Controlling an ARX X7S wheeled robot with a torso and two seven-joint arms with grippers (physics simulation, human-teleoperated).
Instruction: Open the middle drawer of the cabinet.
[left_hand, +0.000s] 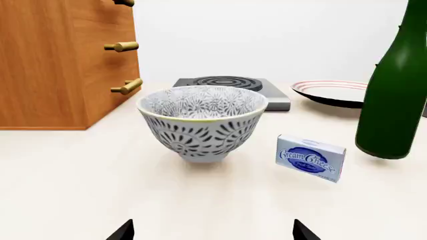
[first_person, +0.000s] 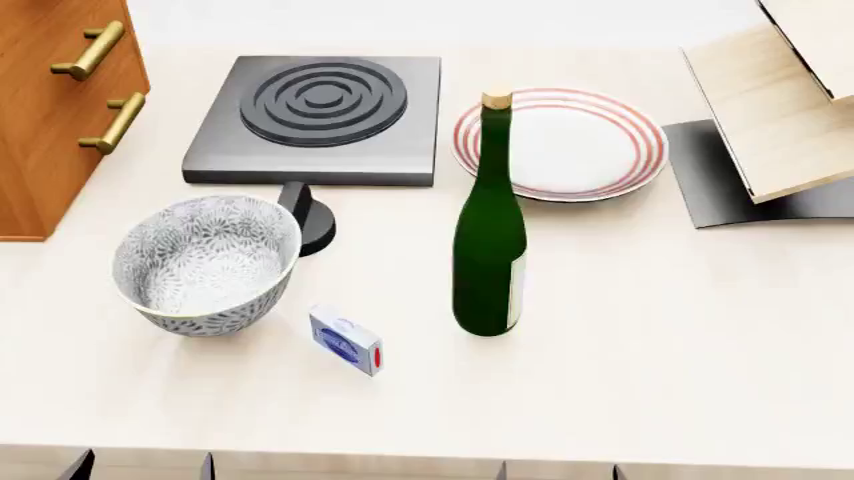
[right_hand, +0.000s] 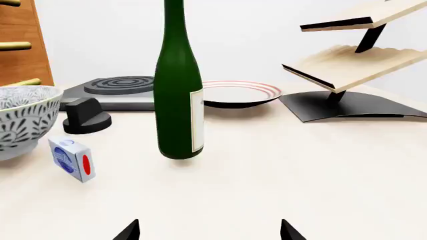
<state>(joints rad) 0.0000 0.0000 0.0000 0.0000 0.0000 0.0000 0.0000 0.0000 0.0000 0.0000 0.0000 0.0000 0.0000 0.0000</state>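
Both grippers sit low and open, the left gripper (left_hand: 212, 231) nearer the cabinet (left_hand: 60, 60). Its middle drawer handle (left_hand: 121, 47) is far off to the left, past the bowl (left_hand: 201, 120), lying flat

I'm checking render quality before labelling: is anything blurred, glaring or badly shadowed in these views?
Head view: sharp and evenly lit, with only faint soft shadows under the bowl and green bottle. Left wrist view: crisp, with the cabinet wood grain and the cream cheese box lettering legible. Right wrist view: also sharp, with a mild sheen on the bottle, no glare.
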